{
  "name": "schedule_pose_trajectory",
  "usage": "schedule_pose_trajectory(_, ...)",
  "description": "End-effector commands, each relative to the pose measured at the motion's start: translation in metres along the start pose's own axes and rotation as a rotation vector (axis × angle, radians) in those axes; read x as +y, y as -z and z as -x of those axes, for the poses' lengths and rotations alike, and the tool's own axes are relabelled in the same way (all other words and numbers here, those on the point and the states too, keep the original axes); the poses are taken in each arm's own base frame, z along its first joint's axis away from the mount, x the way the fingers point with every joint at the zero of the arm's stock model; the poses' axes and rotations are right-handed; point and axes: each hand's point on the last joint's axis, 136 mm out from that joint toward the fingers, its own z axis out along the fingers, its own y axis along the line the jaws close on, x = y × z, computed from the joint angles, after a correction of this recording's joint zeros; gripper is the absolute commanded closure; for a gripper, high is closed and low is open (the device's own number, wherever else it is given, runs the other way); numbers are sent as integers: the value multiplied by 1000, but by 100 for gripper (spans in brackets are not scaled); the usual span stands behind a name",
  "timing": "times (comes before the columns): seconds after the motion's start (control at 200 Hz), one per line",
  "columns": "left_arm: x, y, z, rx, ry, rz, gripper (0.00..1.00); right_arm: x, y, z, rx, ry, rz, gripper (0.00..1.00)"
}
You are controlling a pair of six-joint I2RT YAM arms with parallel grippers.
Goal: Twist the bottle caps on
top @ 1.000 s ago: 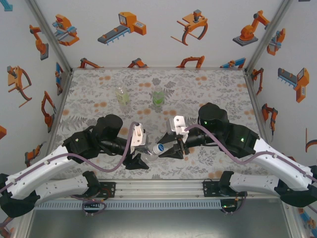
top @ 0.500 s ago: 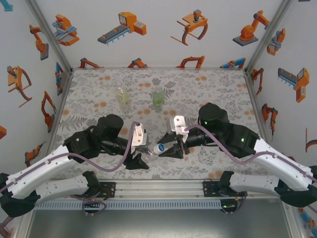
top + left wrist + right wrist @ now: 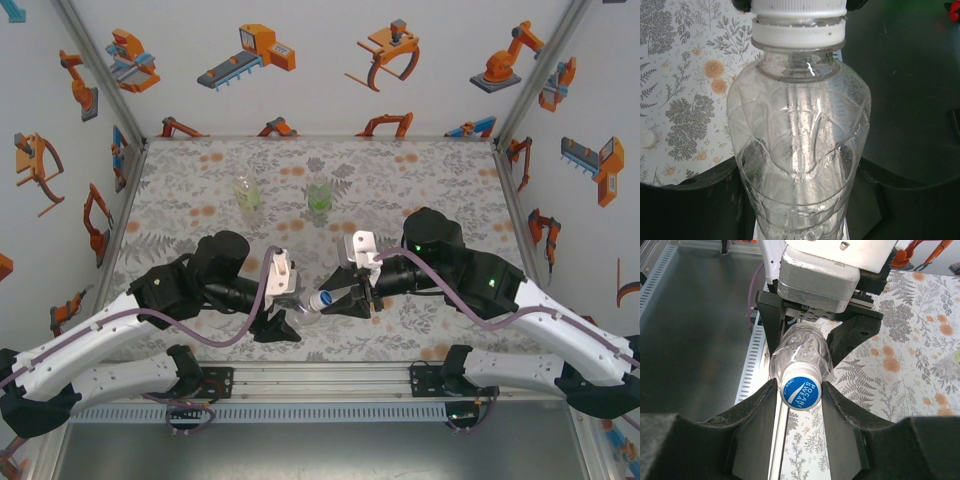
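Note:
My left gripper (image 3: pixel 288 316) is shut on the colourless bottle (image 3: pixel 800 140), holding it off the table with its neck pointing at the right arm. The blue-topped cap (image 3: pixel 800 392) sits on that neck. In the right wrist view my right gripper (image 3: pixel 800 396) has one dark finger at each side of this cap, closing on it. From above, cap (image 3: pixel 322 299) and right gripper (image 3: pixel 336 299) meet between the arms. The yellowish bottle (image 3: pixel 247 193) and the green bottle (image 3: pixel 318 196) stand upright at the back. A small white cap (image 3: pixel 647 138) lies on the table.
The floral tabletop (image 3: pixel 420 180) is bounded by printed walls at the back and both sides. A metal rail (image 3: pixel 320 385) runs along the near edge, just below both grippers.
The right gripper's jaws have narrowed slightly onto the cap. The left arm and the bottle have stayed put.

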Motion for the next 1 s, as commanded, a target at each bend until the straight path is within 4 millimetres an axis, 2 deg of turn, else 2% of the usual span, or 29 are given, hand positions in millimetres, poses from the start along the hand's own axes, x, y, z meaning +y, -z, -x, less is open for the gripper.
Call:
schedule_pose_trajectory(0.0,-2,2,5,-9,-4,-6,100,0,6,17,-53,9,-12,60)
schedule_pose_trajectory(0.165,-2,1,6,-11,-6,-6,100,-2,5,14,-37,-24,-17,66)
schedule_pose_trajectory(0.315,0,0,5,-11,-8,3,100,-6,4,11,-28,-98,-38,78)
schedule_pose_trajectory(0.466,12,-1,-2,9,-8,73,100,-41,5,-3,-9,-353,-236,100)
schedule_pose_trajectory(0.506,18,0,-4,18,-7,105,100,-53,5,-8,-13,-465,-307,100)
schedule_pose_trajectory(0.551,23,1,-7,28,-11,138,100,-66,7,-16,-25,-604,-387,94)
schedule_pose_trajectory(0.686,33,2,-10,34,-26,199,100,-94,13,-52,-25,-1011,-614,100)
schedule_pose_trajectory(0.776,37,1,-11,41,-28,214,100,-100,24,-79,-29,-1282,-764,100)
schedule_pose_trajectory(0.836,38,0,-11,42,-28,215,100,-96,33,-103,-19,-1485,-871,100)
schedule_pose_trajectory(0.876,38,0,-10,40,-28,213,100,-95,28,-105,-28,-1526,-856,100)
schedule_pose_trajectory(0.991,38,0,-11,40,-27,216,100,-96,23,-109,0,-1555,-865,87)
